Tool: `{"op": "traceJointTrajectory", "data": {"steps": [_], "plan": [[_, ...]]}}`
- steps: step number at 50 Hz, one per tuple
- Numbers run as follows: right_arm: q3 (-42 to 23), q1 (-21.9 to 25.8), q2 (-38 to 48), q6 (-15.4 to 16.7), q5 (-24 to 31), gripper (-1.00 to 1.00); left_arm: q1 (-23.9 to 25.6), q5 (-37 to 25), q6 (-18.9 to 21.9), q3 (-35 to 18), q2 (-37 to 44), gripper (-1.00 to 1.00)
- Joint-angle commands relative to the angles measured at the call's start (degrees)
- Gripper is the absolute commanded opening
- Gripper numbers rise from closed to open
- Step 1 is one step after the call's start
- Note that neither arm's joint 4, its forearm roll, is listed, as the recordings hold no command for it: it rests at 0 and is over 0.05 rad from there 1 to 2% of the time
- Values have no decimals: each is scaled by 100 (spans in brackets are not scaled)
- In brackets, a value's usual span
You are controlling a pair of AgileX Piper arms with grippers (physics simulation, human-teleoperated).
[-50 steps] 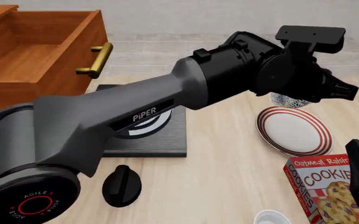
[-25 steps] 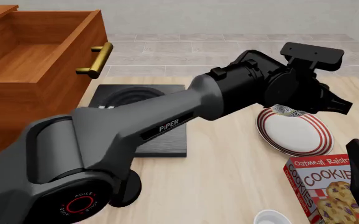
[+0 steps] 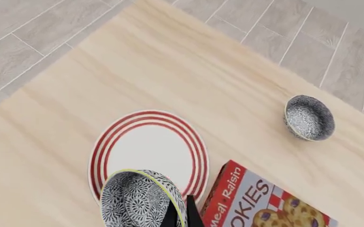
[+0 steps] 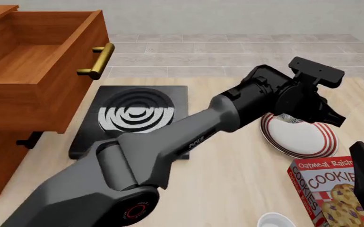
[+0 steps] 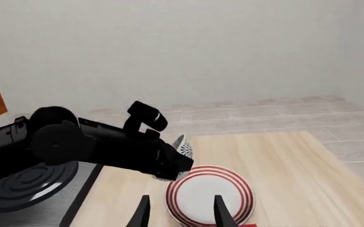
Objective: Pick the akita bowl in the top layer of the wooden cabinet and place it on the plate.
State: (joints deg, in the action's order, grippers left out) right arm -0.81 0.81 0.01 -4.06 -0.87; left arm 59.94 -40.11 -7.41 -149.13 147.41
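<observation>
Lowered akita bowl [image 3: 141, 197]; second bowl [image 3: 308, 117] wrist-only.

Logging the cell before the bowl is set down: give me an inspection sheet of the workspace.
Surface: pale wooden table.
Job's things: small blue-black patterned akita bowl held tilted over the white red-ringed plate; reddish-brown wooden cabinet with its top drawer pulled open.
Clutter: black square stove with spiral rings; red oatmeal raisin cookie box; second patterned bowl on the table, apart from the plate; plain white round object at the near edge.
Grippers: left claw shut on the bowl's rim; right claw open, holding nothing.
Cables: nothing seen.
Surroundings: grey tiled floor, plain pale wall.
</observation>
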Motion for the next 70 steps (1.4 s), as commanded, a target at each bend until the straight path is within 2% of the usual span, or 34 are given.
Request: {"op": "traceJointTrajectory", "data": {"steps": [1,7,52,63,70], "plan": [[11,3,0,-76,15,100,-13,-481,183,-1114,698,-100],[24,2,0,-117,15,100,9,-539,200,-1279,837,-100],[69,6,0,-399,34,100,-80,-219,336,-1304,1440,-100],[71,-4,1,-476,29,100,-126,-89,981,-1305,1533,-100],[71,-10,1,-504,37,100,-138,-49,1138,-1304,1552,-100]]}}
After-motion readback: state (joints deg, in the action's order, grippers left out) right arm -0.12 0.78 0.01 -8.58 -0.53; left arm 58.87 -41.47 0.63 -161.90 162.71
